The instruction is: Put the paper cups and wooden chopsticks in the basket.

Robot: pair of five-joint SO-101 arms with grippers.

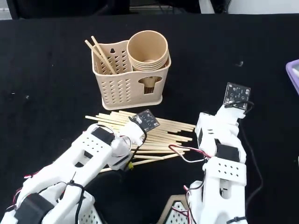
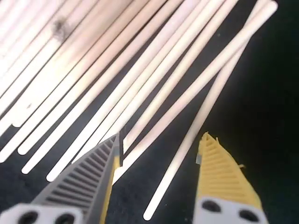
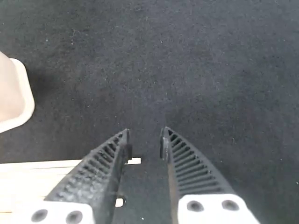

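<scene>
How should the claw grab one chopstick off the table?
I'd take the outermost chopstick near its loose end, coming straight down from above. It lies flat, fanned apart from the pile there, so the open left claw can straddle it and pinch across its thin width.

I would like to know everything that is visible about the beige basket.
The basket looks like beige plastic, with rows of small slots in its walls and a cut-out opening in front. It stands upright on the black table, with two compartments: one holds two wooden chopsticks leaning outward, the other a stack of paper cups. A pile of loose chopsticks lies in front of it.
</scene>
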